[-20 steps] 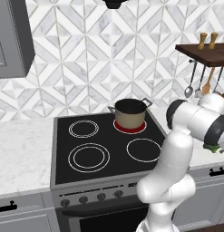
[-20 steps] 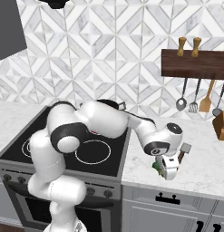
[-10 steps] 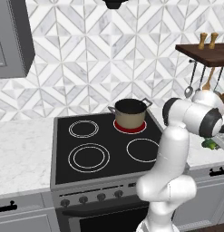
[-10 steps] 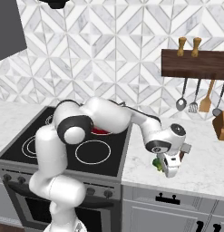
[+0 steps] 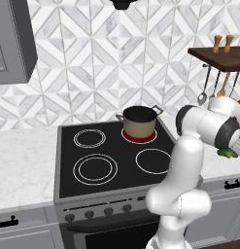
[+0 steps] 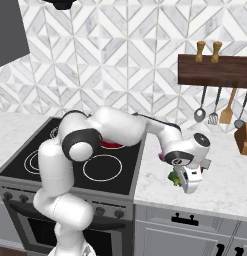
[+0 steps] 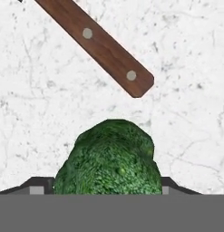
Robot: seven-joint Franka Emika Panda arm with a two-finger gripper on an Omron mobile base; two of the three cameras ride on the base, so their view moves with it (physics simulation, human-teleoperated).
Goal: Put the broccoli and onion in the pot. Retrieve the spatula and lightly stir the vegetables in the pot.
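**Q:** Kitchen backdrop first, then the left base view: what is shown?

**A:** Patterned grey-and-white wall tile is seen behind a black stovetop [image 5: 111, 158] set in a pale marble counter [image 5: 24, 168]. The pot [image 5: 139, 121] is placed on the glowing rear burner; its dark inside looks empty from this angle. The white arm is bent out to the right, and a scrap of green, the broccoli [image 5: 227, 153], is glimpsed under its wrist at the frame edge.

**Q:** And the right base view?

**A:** The gripper [image 6: 187, 181] is lowered onto the counter to the right of the stove, with the broccoli beside it. A hint of purple-pink, probably the onion [image 6: 161, 156], is partly hidden behind the wrist. Utensils are hung from a wooden rack [image 6: 215, 70] on the wall.

**Q:** The hand view?

**A:** The broccoli is framed between the two finger tips [image 7: 37, 189]. A brown wooden handle [image 7: 97, 45], apparently the spatula's, is laid on the marble just beyond. Whether the fingers are already pressed on the floret cannot be told.

**Q:** How far along is the task judged to be?

**A:** At the very beginning. Nothing is in the pot yet, the broccoli is not lifted, and the onion, the spatula and the stirring all remain.
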